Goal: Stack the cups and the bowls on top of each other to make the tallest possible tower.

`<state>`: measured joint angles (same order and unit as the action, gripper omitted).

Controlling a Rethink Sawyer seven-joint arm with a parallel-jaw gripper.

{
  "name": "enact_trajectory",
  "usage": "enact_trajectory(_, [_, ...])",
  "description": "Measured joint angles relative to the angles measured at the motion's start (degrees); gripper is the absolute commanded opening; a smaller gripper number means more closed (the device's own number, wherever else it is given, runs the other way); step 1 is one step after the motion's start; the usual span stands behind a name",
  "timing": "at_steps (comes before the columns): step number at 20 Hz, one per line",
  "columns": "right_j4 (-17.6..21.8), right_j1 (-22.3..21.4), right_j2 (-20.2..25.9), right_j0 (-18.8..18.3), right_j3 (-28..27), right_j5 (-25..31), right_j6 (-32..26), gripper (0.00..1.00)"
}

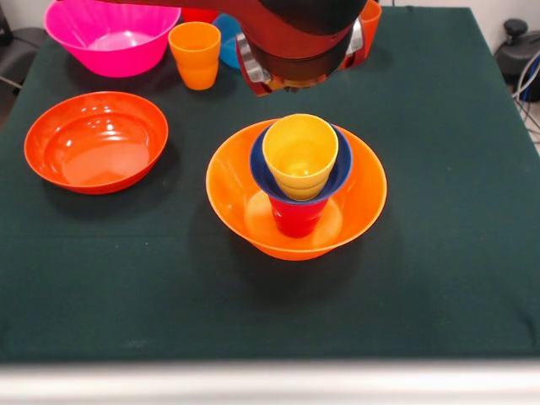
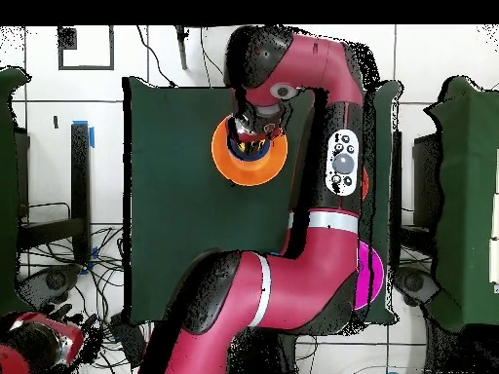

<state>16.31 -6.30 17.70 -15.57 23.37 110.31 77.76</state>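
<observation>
The tower stands mid-table: a big yellow-orange bowl [image 1: 354, 198] as base, a red cup [image 1: 295, 218] in it, a small dark blue bowl [image 1: 339, 169] on that cup, and a yellow cup [image 1: 299, 150] on top, mouth up, seemingly nested in a second yellow cup. My gripper [image 1: 291, 83] hangs just above and behind the top cup, apart from it; it is shut. In the overhead view the arm's wrist covers the gripper [image 2: 255, 125] over the yellow-orange bowl [image 2: 226, 161].
A wide shallow orange-red bowl [image 1: 95, 139] sits at the left. At the back stand a big pink bowl [image 1: 110, 34], an orange-yellow cup [image 1: 195, 52], a light blue bowl [image 1: 226, 38] half behind the arm, a red cup [image 1: 198, 13] and an orange cup [image 1: 369, 21].
</observation>
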Motion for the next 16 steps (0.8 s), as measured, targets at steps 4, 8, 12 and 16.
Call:
enact_trajectory(4, [0.0,-0.1,-0.2,0.0,0.3,0.0,0.0,0.0])
enact_trajectory(8, [-0.4,-1.1,-0.8,0.0,2.8,0.0,0.0,0.0])
enact_trajectory(12, [-1.5,-4.1,-1.9,0.0,9.1,-1.1,0.0,0.0])
enact_trajectory(16, [-3.4,-8.5,-3.3,0.0,18.3,-5.8,0.0,0.0])
